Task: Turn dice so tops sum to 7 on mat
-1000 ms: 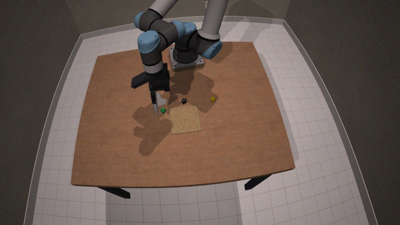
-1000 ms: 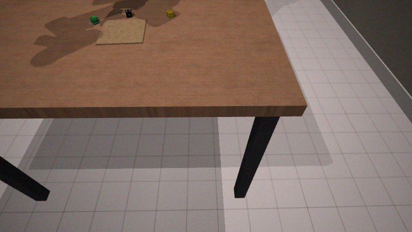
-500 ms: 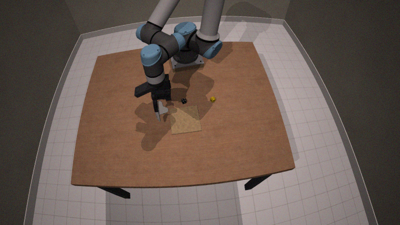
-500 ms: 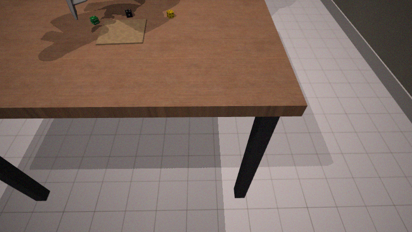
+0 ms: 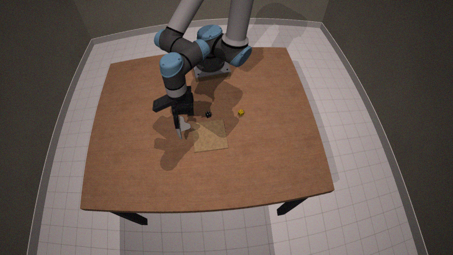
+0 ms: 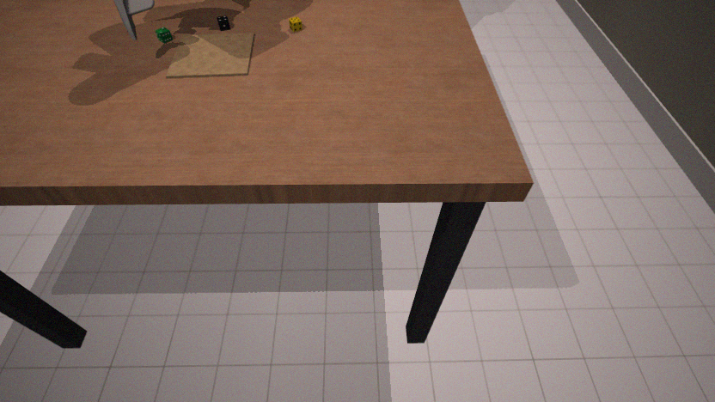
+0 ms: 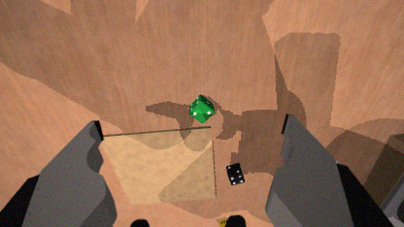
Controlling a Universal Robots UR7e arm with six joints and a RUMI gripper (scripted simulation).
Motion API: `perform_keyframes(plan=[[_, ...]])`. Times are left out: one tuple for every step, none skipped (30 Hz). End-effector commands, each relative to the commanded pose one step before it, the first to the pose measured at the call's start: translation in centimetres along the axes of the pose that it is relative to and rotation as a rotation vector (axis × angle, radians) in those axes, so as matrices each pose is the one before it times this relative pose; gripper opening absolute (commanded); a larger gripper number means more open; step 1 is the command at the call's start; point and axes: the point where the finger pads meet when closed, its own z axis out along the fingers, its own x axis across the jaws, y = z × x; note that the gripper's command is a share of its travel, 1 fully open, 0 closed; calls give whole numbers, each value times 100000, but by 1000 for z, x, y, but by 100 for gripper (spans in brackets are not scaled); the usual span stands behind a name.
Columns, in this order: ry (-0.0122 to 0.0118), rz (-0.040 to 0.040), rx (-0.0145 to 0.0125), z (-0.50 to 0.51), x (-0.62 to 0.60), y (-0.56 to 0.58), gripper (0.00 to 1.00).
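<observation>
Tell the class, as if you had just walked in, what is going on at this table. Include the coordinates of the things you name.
A robot arm has its gripper (image 7: pixel 193 118) wide open above the table, with nothing between its fingers. In the wrist view, the green die (image 6: pixel 163 34) (image 7: pixel 201 109) shows between the fingertips, so it may be the next to be picked up. The black die (image 5: pixel 208 114) (image 6: pixel 223 22) (image 7: pixel 235 174) and the yellow die (image 5: pixel 240 112) (image 6: pixel 295 23) (image 7: pixel 222 223) lie apart on the table. All three are off the tan mat (image 5: pixel 210 136) (image 6: pixel 212 55) (image 7: pixel 160 167).

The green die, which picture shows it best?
The wrist view, because the green die looks biggest there, with white dots showing. The exterior view shows it small, beside the mat. I can't see it in the top view.
</observation>
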Motion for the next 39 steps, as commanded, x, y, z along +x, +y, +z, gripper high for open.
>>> perform_keyframes(plan=[[-89,-6,74,-18,-33,-26,100],[0,0,0,0,0,0,100],[0,0,0,0,0,0,100],[0,0,0,0,0,0,100],[0,0,0,0,0,0,100],[0,0,0,0,0,0,100],[0,0,0,0,0,0,100],[0,0,0,0,0,0,100],[0,0,0,0,0,0,100],[0,0,0,0,0,0,100],[0,0,0,0,0,0,100],[0,0,0,0,0,0,100],[0,0,0,0,0,0,100],[0,0,0,0,0,0,100],[0,0,0,0,0,0,100],[0,0,0,0,0,0,100],[0,0,0,0,0,0,100],[0,0,0,0,0,0,100],[0,0,0,0,0,0,100],[0,0,0,0,0,0,100],[0,0,0,0,0,0,100],[0,0,0,0,0,0,100],[0,0,0,0,0,0,100],[0,0,0,0,0,0,100],[0,0,0,0,0,0,100],[0,0,0,0,0,0,100],[0,0,0,0,0,0,100],[0,0,0,0,0,0,100],[0,0,0,0,2,4,100],[0,0,0,0,12,27,100],[0,0,0,0,30,69,100],[0,0,0,0,54,124,100],[0,0,0,0,82,188,100],[0,0,0,0,112,259,100],[0,0,0,0,144,331,100],[0,0,0,0,174,401,100],[0,0,0,0,203,468,100],[0,0,0,0,229,528,100],[0,0,0,0,252,580,100]])
